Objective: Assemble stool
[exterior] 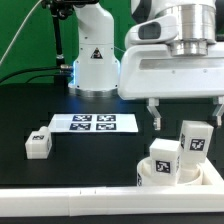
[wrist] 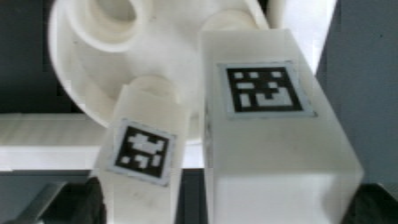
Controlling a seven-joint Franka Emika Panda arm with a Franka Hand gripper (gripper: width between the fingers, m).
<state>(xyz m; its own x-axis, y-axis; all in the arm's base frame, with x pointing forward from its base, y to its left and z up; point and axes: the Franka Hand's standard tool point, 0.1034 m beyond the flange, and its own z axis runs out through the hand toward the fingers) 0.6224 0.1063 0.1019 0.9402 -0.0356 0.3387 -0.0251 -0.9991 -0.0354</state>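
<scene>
The stool's round white seat (exterior: 150, 176) lies at the front on the exterior view's right, with two tagged white block legs standing in it: a taller one (exterior: 194, 142) and a shorter one (exterior: 164, 160). A third leg (exterior: 38, 144) lies loose on the black table at the exterior view's left. My gripper (exterior: 186, 118) hangs open just above the two standing legs, its fingers spread wider than both. The wrist view shows the seat (wrist: 103, 50), the nearer leg (wrist: 267, 150) and the other leg (wrist: 143, 150) close up, with my gripper (wrist: 217, 208) holding nothing.
The marker board (exterior: 93, 122) lies flat mid-table. A long white L-shaped bar (exterior: 70, 201) runs along the front edge and up beside the seat. The robot's white base (exterior: 95, 55) stands at the back.
</scene>
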